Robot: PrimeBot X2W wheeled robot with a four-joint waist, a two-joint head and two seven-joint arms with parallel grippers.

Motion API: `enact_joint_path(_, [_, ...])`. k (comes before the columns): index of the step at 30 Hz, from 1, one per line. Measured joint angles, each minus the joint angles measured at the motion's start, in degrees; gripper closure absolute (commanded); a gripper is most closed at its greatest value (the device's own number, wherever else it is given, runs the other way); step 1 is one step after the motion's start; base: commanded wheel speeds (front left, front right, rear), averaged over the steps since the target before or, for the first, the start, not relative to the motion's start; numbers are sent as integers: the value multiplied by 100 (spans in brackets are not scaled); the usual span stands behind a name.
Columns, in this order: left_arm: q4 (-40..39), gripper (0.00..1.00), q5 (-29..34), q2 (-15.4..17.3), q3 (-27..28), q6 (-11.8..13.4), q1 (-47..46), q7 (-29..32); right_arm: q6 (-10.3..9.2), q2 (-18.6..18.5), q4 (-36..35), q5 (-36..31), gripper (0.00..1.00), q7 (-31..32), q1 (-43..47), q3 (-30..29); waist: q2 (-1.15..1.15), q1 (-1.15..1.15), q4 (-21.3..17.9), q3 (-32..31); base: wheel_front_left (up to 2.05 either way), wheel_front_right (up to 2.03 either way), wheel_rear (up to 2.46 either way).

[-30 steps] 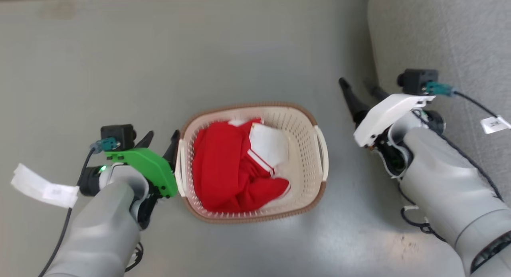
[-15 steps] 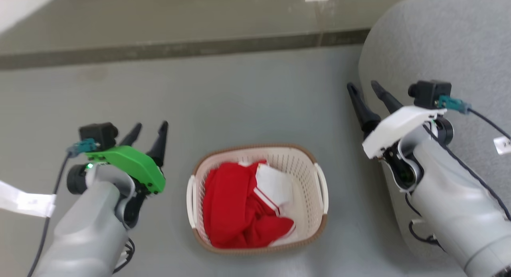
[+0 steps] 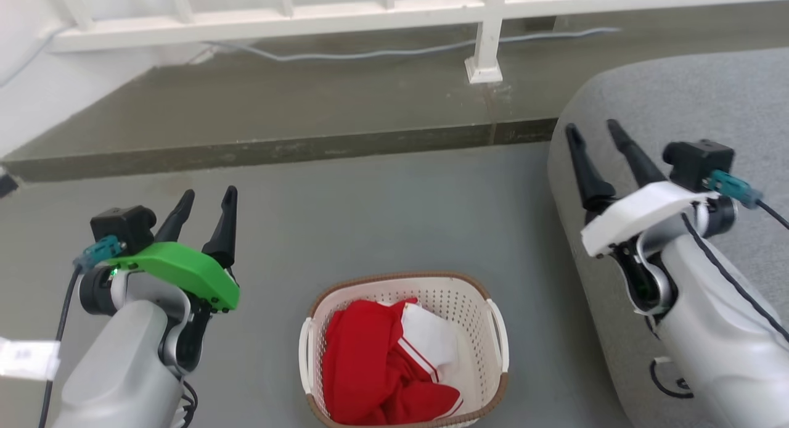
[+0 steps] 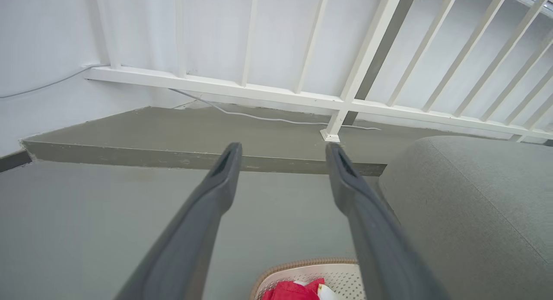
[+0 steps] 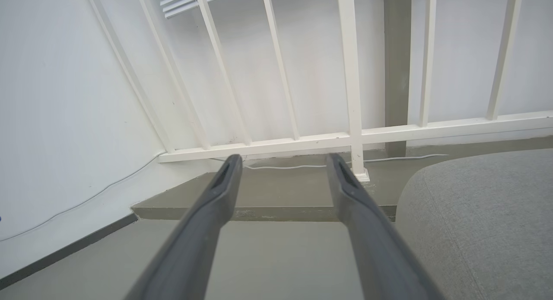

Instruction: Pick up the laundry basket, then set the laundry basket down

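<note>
The laundry basket (image 3: 468, 304) sits upright on the grey floor (image 3: 370, 218), near me at the bottom centre of the head view, w/ its brown rim band running all round and a white handle on each side. Inside, a red garment (image 3: 363, 366) is bunched toward the left, w/ a white cloth (image 3: 431, 335) lying against its right side. My left gripper (image 3: 208, 197) hangs over the floor to the left of the basket and a bit farther out, clear of the handle. Its two fingers are spread wide w/ nothing btwn them. The left wrist view shows the same wide gap, and the basket's far rim peeks in at the bottom edge beside the right finger. My right gripper (image 3: 593, 127) is up on the right, well apart from the basket, over the rounded edge of a grey sofa (image 3: 678, 95). Its fingers are also parted and empty, and the right wrist view shows bare floor btwn them. At the far side a low step (image 3: 277, 149) crosses the floor. On it stands a white railing (image 3: 487, 33), w/ a pale cable (image 3: 370, 53) running along its base. A white wall (image 3: 37, 101) closes the far-left corner.
</note>
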Motion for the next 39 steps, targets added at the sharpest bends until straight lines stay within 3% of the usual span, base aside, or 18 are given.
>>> enact_joint_path(13, [-1155,0,856,47,758,563,1023,-15,-319,-43,-848,-667,0,0,832,-485,0,0,27,-131,0,0,0])
enact_joint_path(39, [-2292,0,1639,-280,1276,622,2183,-15,-258,144,-1403,-1110,0,-1,1561,-917,0,0,46,-93,0,0,0])
